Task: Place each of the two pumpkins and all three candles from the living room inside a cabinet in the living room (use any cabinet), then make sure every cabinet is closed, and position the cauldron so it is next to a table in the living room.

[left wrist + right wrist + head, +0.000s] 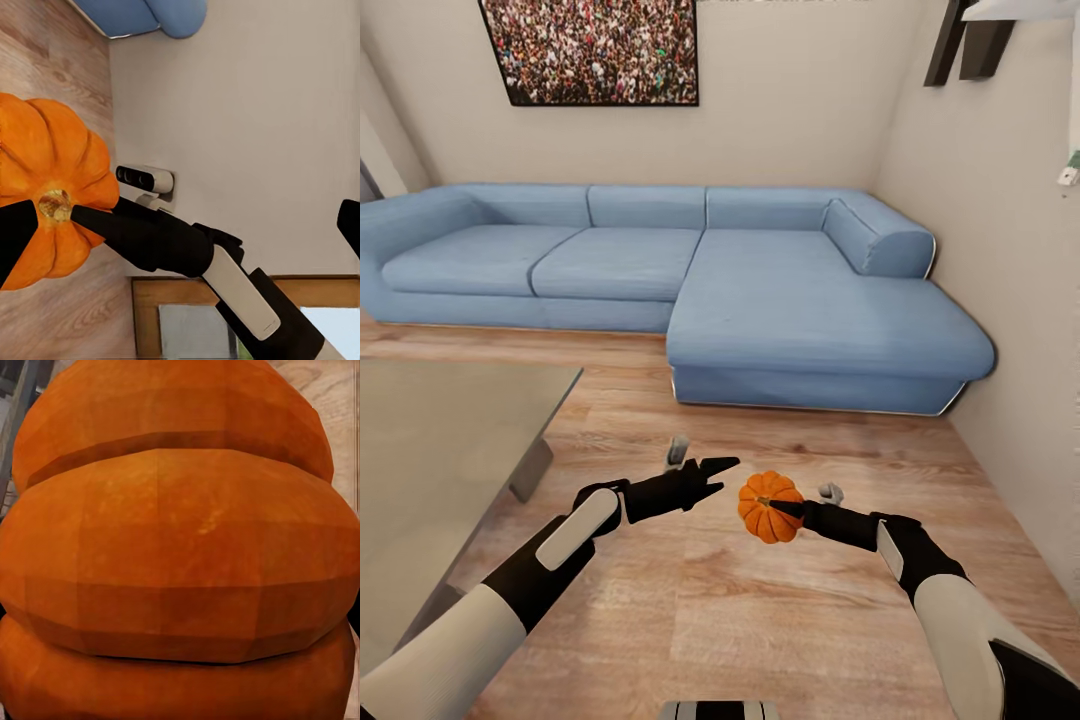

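Ribbed orange pumpkin [769, 506] — clamped in the right hand [780, 508], above the floor.

Blue corner sofa [760, 280] on wood floor [760, 600].

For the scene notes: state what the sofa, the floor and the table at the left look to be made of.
Sofa: matte blue woven-looking fabric, soft rounded cushions with seams. Floor: wood-look planks, light brown grain with a faint sheen; could be laminate. Table: smooth grey-beige top, slightly see-through and reflective, probably glass, though a render leaves that open.
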